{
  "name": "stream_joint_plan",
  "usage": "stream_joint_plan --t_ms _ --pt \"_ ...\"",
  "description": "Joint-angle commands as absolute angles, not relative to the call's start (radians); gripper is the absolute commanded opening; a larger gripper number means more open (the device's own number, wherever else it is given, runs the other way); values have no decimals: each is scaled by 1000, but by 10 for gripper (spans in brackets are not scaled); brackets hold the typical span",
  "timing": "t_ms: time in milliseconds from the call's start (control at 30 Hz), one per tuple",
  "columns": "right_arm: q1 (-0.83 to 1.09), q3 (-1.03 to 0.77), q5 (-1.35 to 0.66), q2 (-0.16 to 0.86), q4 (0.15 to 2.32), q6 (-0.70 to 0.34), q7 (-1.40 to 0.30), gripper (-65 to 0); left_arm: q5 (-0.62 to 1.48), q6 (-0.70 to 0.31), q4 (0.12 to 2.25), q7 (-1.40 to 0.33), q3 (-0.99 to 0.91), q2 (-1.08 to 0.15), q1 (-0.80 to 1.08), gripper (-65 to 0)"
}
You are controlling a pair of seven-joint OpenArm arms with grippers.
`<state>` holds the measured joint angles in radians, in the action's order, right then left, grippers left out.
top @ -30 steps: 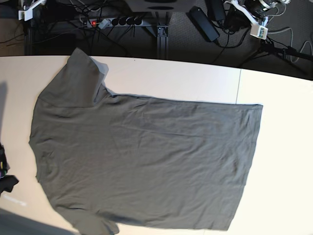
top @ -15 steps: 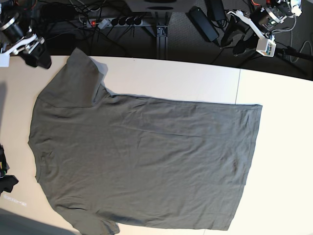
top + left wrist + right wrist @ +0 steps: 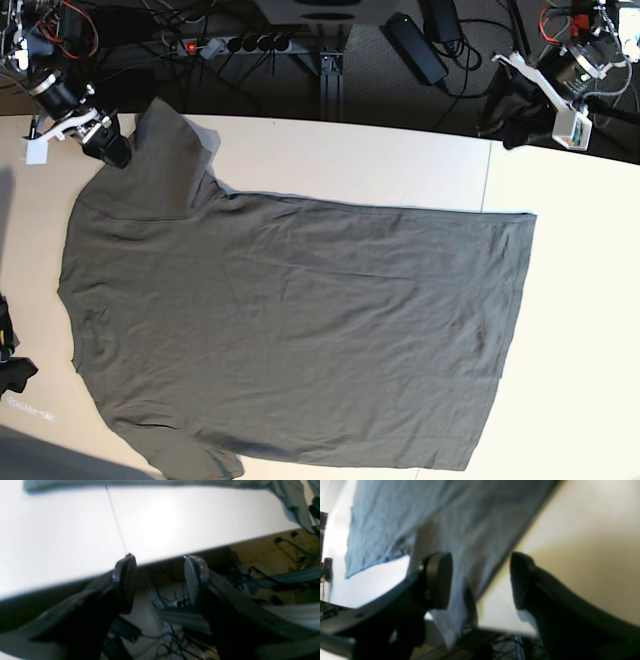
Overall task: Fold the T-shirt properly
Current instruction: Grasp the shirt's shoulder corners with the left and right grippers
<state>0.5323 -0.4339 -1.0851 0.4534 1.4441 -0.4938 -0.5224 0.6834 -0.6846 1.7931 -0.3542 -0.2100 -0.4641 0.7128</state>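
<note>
Right arm (image 3: 70, 110) now closer beside T-shirt (image 3: 290, 330) sleeve.

T-shirt (image 3: 290, 330) flat on table (image 3: 400, 170), right gripper (image 3: 112, 150) at its sleeve, left gripper (image 3: 503, 120) beyond table's far edge

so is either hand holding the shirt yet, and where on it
Nothing is held. The left hand and right hand are both open and empty; the dark olive-grey cotton T-shirt lies flat on the pale table.
</note>
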Motion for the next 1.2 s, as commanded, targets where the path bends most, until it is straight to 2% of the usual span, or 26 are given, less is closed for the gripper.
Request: stream_joint_plan --t_ms 0,100,200,600,933,1167 --pt "535 -429 -1082 458 1447 -566 -541 -277 699 -695 1807 -346 -217 -483 700 -303" --pt "535 -416 -1081 445 1446 -569 -548 -277 700 -673 1803 -362 -217 -500 644 -301" --pt "536 -416 -1068 427 1446 -569 -552 -277 700 -637 1771 -376 -217 -514 584 -267" --pt "536 -416 -1053 413 1446 -569 -555 -277 755 -625 1351 -409 -216 -514 303 -267" --pt "535 -416 -1029 413 1446 -569 -558 -277 754 -625 1293 -430 -75 -509 224 -267" --pt "536 -416 -1029 413 1446 -569 -558 -277 712 -625 1293 -455 -31 -457 197 -267"
